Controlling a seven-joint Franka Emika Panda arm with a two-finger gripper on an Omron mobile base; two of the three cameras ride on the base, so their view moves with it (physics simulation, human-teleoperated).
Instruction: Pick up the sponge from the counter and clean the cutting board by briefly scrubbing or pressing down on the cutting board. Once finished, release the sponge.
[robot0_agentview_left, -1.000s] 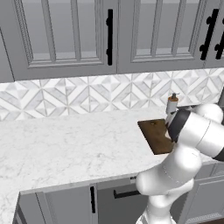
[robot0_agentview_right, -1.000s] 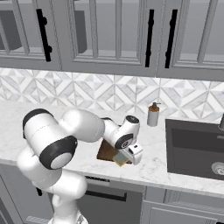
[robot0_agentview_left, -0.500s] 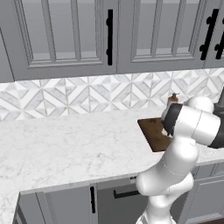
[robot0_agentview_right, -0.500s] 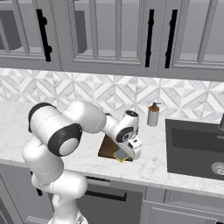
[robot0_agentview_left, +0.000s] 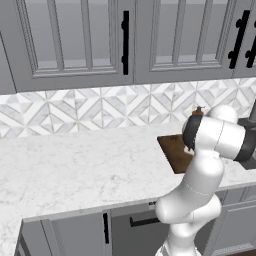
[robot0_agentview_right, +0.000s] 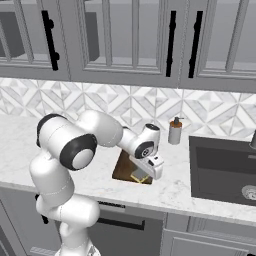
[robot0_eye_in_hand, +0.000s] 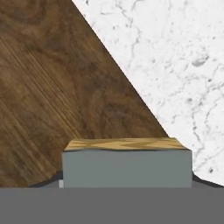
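Note:
The sponge (robot0_eye_in_hand: 127, 165), grey with a yellow layer, fills the lower middle of the hand view, held between my fingers. It sits low over the dark brown cutting board (robot0_eye_in_hand: 52, 96), close to the board's edge where the white marble counter (robot0_eye_in_hand: 175, 65) begins. In the right base view my gripper (robot0_agentview_right: 143, 173) is shut on the sponge (robot0_agentview_right: 137, 175) at the front right corner of the cutting board (robot0_agentview_right: 122, 169). From the left base, my arm covers most of the cutting board (robot0_agentview_left: 171, 148). Whether the sponge touches the wood is not clear.
A soap dispenser (robot0_agentview_right: 174, 131) stands at the backsplash just behind the board. The dark sink (robot0_agentview_right: 225, 167) lies to the right of it. The counter (robot0_agentview_left: 75, 165) stretches wide to the left of the board.
My elbow has swung upward and the upper arm has turned. The gripper has stayed at the board's front right corner with the sponge held in it, shifting only slightly.

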